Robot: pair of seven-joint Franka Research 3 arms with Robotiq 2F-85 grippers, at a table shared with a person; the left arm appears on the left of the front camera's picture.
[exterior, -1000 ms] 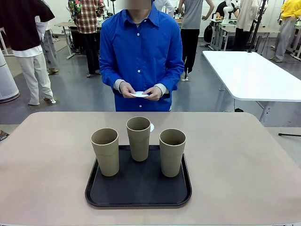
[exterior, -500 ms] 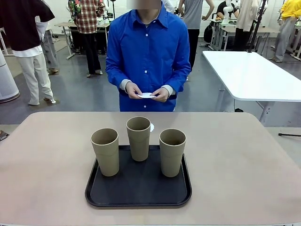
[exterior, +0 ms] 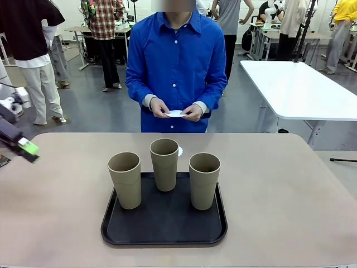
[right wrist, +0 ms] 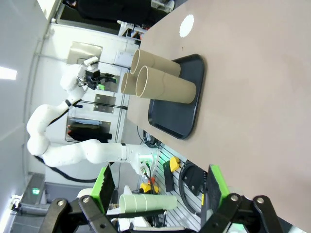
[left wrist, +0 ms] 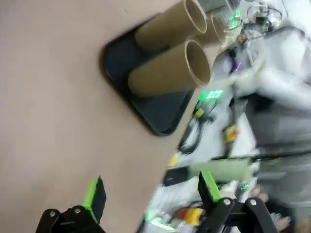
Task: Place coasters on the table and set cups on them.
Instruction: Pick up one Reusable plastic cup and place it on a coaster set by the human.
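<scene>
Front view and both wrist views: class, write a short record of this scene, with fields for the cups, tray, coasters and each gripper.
cups: three cups, upright on the tray
tray: black tray, on the table
coaster laid: one coaster on the table beyond the middle cup, nothing on it
coaster held: white coaster in the person's hands; count unclear
left gripper: jaws open, empty, near the table's left edge
right gripper: jaws open, empty

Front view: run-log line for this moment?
cups: three on tray | coaster: on table beyond tray | second coaster: in person's hands | left tool: open, empty | right tool: open, empty
</scene>
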